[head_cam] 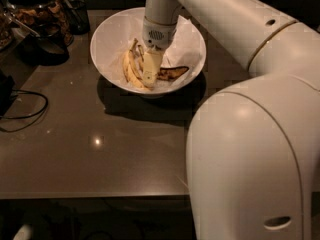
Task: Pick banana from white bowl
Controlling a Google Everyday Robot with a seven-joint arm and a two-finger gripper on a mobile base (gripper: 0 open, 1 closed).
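The white bowl [112, 31] stands at the back middle of the dark table, lined with crumpled white paper. The overripe banana [173, 73] lies in it right of centre, brown-black with a dark end; its left part is hidden behind the gripper. Paler yellow bananas [130, 70] lie to the left in the bowl. My gripper [149, 78] reaches straight down into the bowl, low between the pale bananas and the dark banana, touching or almost touching them.
A glass jar of snacks [36, 11] and dark items stand at the back left. A black cable [27, 111] lies at the left edge. My large white arm link [250, 159] covers the right side. The table's front edge [95, 195] runs across below.
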